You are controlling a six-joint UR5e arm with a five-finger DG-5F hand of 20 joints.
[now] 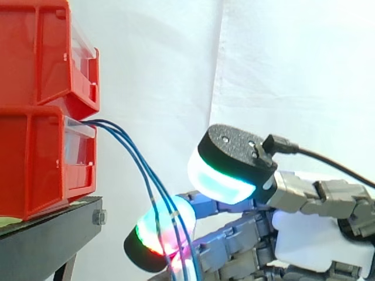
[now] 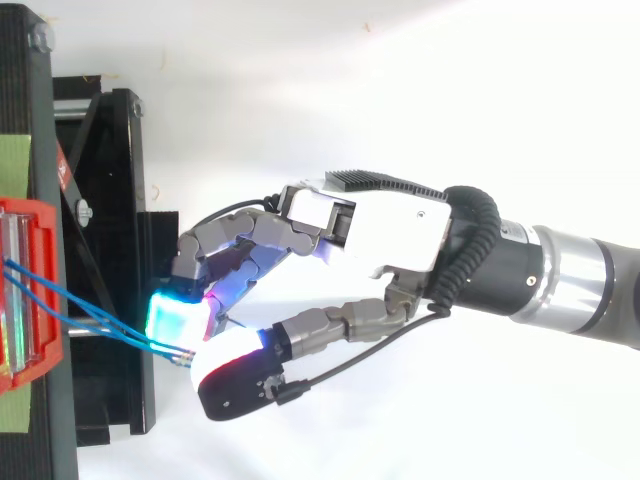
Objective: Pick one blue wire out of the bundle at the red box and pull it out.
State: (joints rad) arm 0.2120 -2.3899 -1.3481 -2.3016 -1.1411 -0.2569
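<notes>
While your hand (image 2: 390, 235) has its fingers curled against the thumb, pinched on the blue wires (image 1: 136, 155) that run out of the lower red bin (image 1: 35, 164) and droop across a glowing pad (image 1: 155, 231), more than one strand seems caught. Pull now and you may drag out the whole bundle, or tug the bin off the black stand (image 1: 47, 237)
</notes>
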